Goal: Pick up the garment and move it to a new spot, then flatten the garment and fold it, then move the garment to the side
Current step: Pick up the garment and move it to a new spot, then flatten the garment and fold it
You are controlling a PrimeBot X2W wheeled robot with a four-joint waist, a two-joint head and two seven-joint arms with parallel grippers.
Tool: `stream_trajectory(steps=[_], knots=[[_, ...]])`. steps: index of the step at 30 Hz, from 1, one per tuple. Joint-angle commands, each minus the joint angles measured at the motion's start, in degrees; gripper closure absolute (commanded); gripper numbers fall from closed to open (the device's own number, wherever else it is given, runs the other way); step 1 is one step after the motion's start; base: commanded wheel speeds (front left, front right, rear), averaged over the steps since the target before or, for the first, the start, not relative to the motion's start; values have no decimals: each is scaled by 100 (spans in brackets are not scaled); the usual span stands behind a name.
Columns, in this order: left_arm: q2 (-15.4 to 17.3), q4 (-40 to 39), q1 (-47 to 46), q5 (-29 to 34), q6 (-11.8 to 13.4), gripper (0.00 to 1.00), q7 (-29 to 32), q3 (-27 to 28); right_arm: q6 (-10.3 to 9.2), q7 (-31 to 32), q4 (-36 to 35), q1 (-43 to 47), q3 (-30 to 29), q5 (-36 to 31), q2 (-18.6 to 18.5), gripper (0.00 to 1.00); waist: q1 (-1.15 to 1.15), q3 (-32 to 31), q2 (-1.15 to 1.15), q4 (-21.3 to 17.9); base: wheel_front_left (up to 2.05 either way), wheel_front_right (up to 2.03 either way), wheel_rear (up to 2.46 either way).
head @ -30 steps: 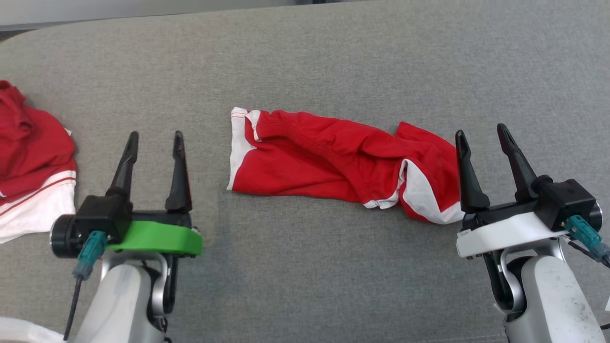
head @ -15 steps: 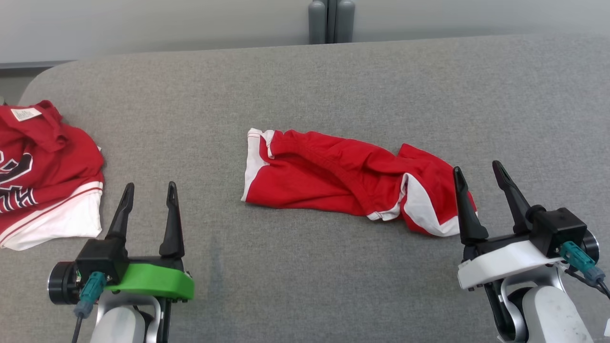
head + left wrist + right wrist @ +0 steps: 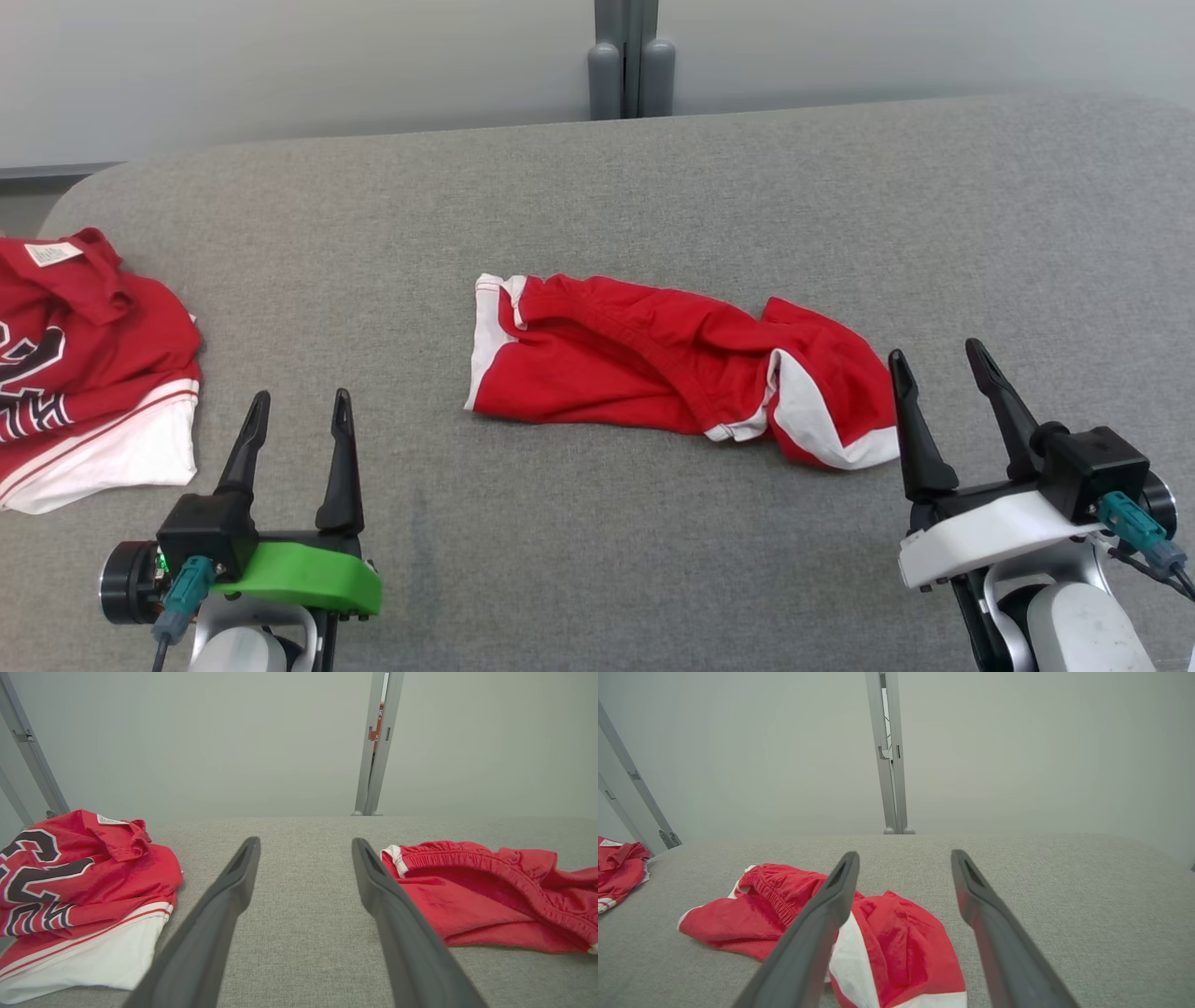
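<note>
Both splayed, left end effector (image 3: 302,397) and right end effector (image 3: 934,350) flank garment (image 3: 653,364).

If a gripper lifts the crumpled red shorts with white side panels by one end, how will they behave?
The crumpled red shorts with white side panels would probably sag and drape: they already lie in soft folds. They look thin, so likely light. On the grey woven surface, a push would probably bunch them rather than slide them.
</note>
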Motion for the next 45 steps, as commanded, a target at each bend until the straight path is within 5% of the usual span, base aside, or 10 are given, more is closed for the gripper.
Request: stream_trajectory(steps=[1,24,35,45], knots=[[27,-7,48,15,22,0,-16,4,-4,18,-26,26,1,33,-9,0,0,12,0,-7,0,0,0],[-19,-183,-243,180,-5,0,-13,-184,-4,-4,-64,-172,2,62,-1,0,0,272,0,-27,0,0,0],[-544,22,-1227,415,-698,0,495,-1690,-4,-56,-189,-513,-64,1,-1,0,0,1094,0,-272,0,0,0],[-685,708,-1973,138,-919,0,1008,-2978,-4,-243,-26,-797,-49,142,-1,0,0,1594,0,-752,0,0,0]])
